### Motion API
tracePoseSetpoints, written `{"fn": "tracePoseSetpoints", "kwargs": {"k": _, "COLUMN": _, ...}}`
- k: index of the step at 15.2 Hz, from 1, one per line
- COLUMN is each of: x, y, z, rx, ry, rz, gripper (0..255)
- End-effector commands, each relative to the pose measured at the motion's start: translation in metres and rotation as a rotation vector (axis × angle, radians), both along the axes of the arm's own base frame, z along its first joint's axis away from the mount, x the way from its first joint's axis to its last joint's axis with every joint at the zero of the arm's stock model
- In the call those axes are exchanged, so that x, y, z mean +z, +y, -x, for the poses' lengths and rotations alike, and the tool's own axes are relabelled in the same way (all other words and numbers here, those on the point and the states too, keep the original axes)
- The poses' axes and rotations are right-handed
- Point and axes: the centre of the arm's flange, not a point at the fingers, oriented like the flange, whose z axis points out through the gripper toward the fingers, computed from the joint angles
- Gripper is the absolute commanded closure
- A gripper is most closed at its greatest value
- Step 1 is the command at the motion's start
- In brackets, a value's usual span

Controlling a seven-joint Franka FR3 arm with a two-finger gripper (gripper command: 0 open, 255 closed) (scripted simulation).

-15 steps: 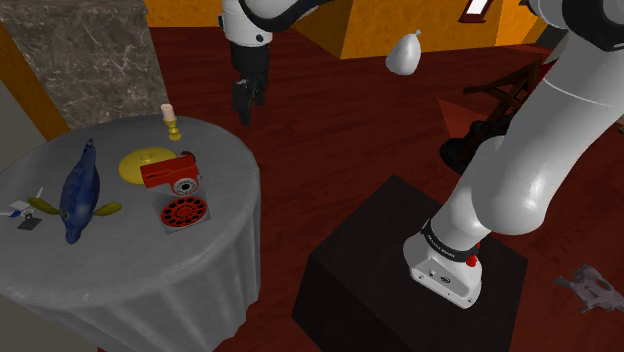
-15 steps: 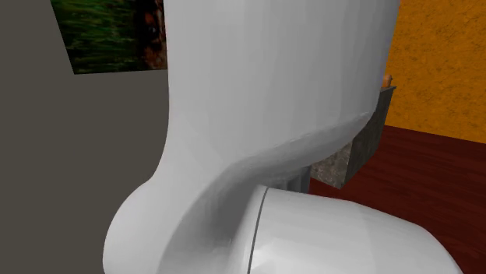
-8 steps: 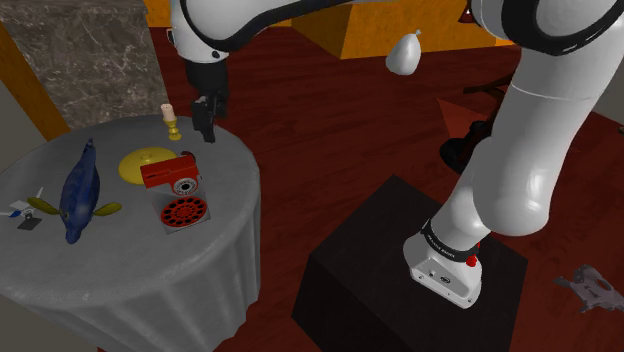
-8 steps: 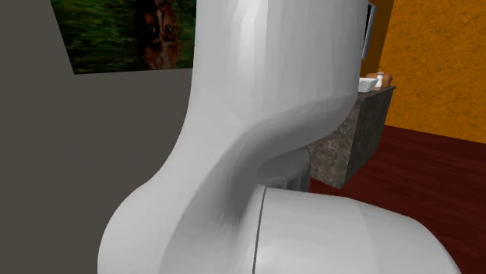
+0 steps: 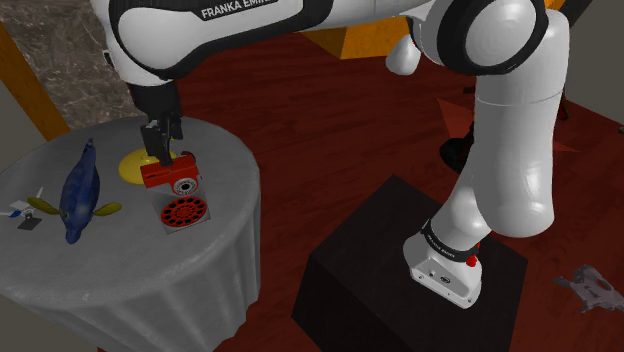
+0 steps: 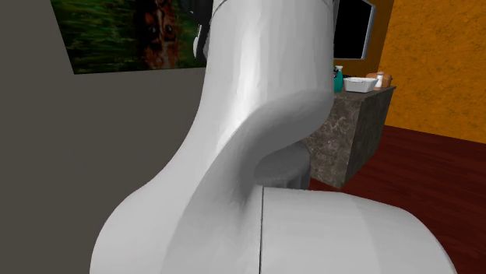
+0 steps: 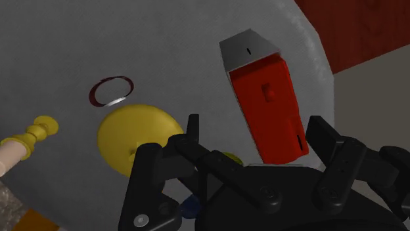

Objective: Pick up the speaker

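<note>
The speaker is a red box with a round grey grille, lying on its side on the round grey-clothed table. In the wrist view the speaker is a red block with a grey end, lying a short way beyond the fingers. My black gripper hangs just above the speaker's back end, over the yellow dish. The gripper stands open, its fingers wide apart and touching nothing.
A blue dolphin figure and a small toy plane share the table. The wrist view has a candlestick and a ring. The black stand is at lower right.
The arm has swung from over the red floor to the shoulder view's left and down, bringing the gripper over the table just above the speaker. The fingers stayed open.
</note>
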Motion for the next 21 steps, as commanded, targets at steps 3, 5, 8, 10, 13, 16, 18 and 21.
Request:
{"fn": "tracePoseSetpoints", "kwargs": {"k": 3, "x": -0.011, "y": 0.053, "z": 0.000, "rx": 0.088, "ry": -0.002, "rz": -0.011, "gripper": 0}}
{"fn": "tracePoseSetpoints", "kwargs": {"k": 5, "x": -0.019, "y": 0.064, "z": 0.000, "rx": 0.109, "ry": -0.002, "rz": -0.013, "gripper": 0}}
{"fn": "tracePoseSetpoints", "kwargs": {"k": 8, "x": -0.035, "y": 0.064, "z": 0.000, "rx": 0.109, "ry": -0.002, "rz": -0.013, "gripper": 0}}
{"fn": "tracePoseSetpoints", "kwargs": {"k": 10, "x": -0.045, "y": 0.064, "z": 0.000, "rx": 0.109, "ry": -0.002, "rz": -0.013, "gripper": 0}}
{"fn": "tracePoseSetpoints", "kwargs": {"k": 13, "x": -0.053, "y": 0.064, "z": 0.000, "rx": 0.109, "ry": -0.002, "rz": -0.013, "gripper": 0}}
{"fn": "tracePoseSetpoints", "kwargs": {"k": 16, "x": -0.054, "y": 0.064, "z": 0.000, "rx": 0.109, "ry": -0.002, "rz": -0.013, "gripper": 255}}
{"fn": "tracePoseSetpoints", "kwargs": {"k": 18, "x": -0.054, "y": 0.064, "z": 0.000, "rx": 0.109, "ry": -0.002, "rz": -0.013, "gripper": 255}}
{"fn": "tracePoseSetpoints", "kwargs": {"k": 21, "x": -0.054, "y": 0.064, "z": 0.000, "rx": 0.109, "ry": -0.002, "rz": -0.013, "gripper": 255}}
